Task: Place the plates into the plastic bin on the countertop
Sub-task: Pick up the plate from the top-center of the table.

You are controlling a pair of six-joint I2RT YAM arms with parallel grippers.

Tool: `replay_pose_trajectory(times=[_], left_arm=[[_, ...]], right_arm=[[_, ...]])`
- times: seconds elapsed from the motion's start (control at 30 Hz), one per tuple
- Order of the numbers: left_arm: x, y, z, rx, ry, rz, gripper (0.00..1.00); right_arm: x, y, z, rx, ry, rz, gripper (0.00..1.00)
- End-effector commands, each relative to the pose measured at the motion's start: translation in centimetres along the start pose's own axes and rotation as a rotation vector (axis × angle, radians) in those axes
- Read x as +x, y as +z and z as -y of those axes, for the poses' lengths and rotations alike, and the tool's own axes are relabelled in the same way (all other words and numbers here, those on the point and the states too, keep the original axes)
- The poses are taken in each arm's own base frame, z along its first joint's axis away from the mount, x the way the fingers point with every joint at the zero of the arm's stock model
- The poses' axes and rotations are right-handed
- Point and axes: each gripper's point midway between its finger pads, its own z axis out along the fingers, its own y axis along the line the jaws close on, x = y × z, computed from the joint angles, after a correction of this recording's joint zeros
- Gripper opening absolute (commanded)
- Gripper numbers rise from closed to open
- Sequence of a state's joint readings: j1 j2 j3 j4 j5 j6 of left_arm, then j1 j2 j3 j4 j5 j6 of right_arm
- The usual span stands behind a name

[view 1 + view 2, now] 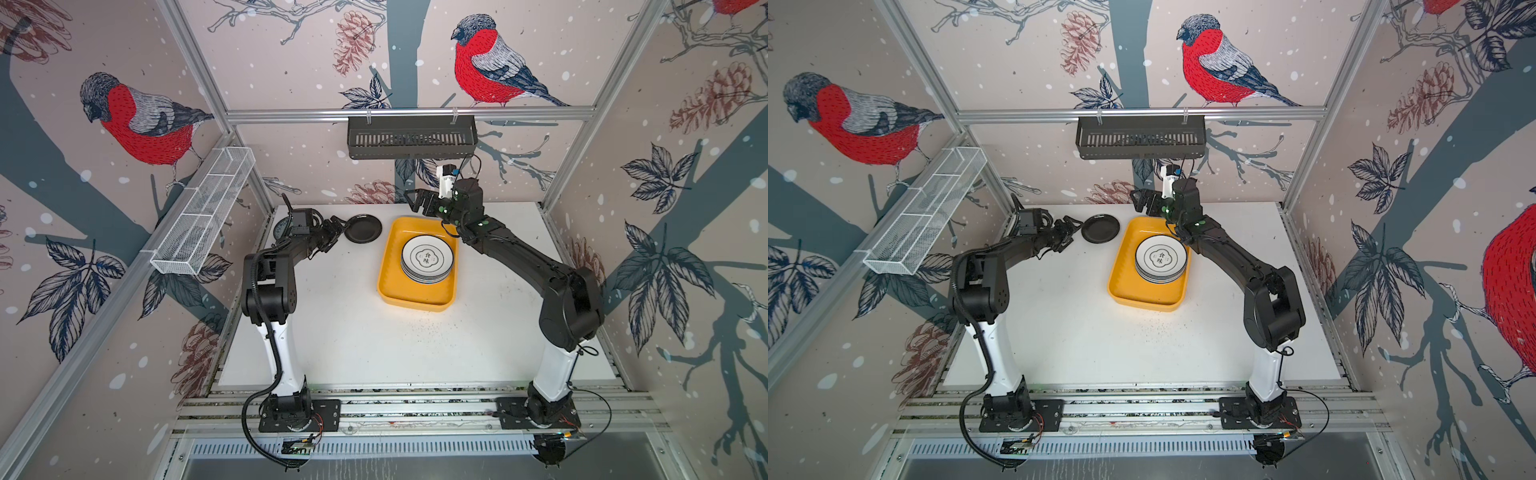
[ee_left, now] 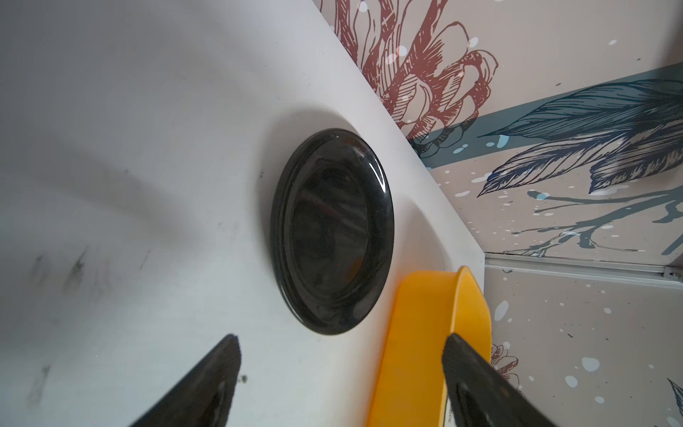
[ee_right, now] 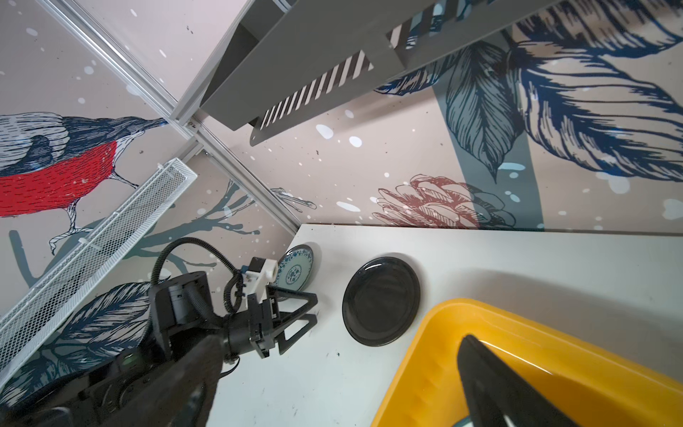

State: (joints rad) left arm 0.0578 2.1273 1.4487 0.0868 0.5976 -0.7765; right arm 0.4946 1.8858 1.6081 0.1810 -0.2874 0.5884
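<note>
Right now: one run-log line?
left gripper open, facing black plate | right gripper open, near plastic bin far end | plate stack in bin | black plate, teal plate on countertop

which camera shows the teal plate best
The right wrist view: the teal plate shows its pattern, partly behind the left arm. In a top view only its edge shows past that arm. The left wrist view misses it.

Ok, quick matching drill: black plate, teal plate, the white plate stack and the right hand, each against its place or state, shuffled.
1 black plate
2 teal plate
3 white plate stack
4 right hand

A inside the yellow bin
B open, raised by the bin's far end
C on the countertop, between left hand and bin
D tucked in the countertop's far corner

Pairs: 1-C, 2-D, 3-A, 4-B
</note>
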Motion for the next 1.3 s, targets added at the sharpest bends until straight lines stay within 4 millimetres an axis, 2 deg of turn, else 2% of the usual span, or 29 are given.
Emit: replay_pose_trajectory(times=[0.0,0.23,0.47,0.6,0.73,1.0,1.17,1.27], left_arm=[[-0.2,1.1,-0.5,0.014,0.003,-0.023,0.83],[0.2,3.8,-2.4,0.037,-0.077,-0.048,0.76],[1.4,6.1,-2.7,0.037,-0.093,-0.088,0.71],[2.1,6.9,-3.6,-0.011,-0.107,-0.089,0.61],[2.2,7.0,-4.8,-0.069,-0.159,-0.062,0.44],[1.8,6.3,-4.4,-0.076,-0.205,-0.018,0.13],[1.8,5.4,-3.2,-0.027,-0.228,-0.002,0.01],[1.7,4.5,-1.5,0.027,-0.23,0.001,0.0]], right_arm=[[-1.0,0.5,-0.8,-0.032,-0.035,0.017,1.0],[-1.8,0.9,0.5,0.003,-0.026,0.028,1.0],[-2.4,0.6,2.0,0.048,-0.014,0.039,1.0],[-2.6,0.4,2.6,0.068,-0.007,0.048,1.0],[-2.7,0.2,3.1,0.081,0.004,0.05,1.0],[-2.9,0.0,3.5,0.087,0.01,0.048,1.0],[-3.0,-0.4,3.4,0.086,0.009,0.048,1.0],[-2.9,-0.8,3.4,0.089,0.01,0.04,1.0]])
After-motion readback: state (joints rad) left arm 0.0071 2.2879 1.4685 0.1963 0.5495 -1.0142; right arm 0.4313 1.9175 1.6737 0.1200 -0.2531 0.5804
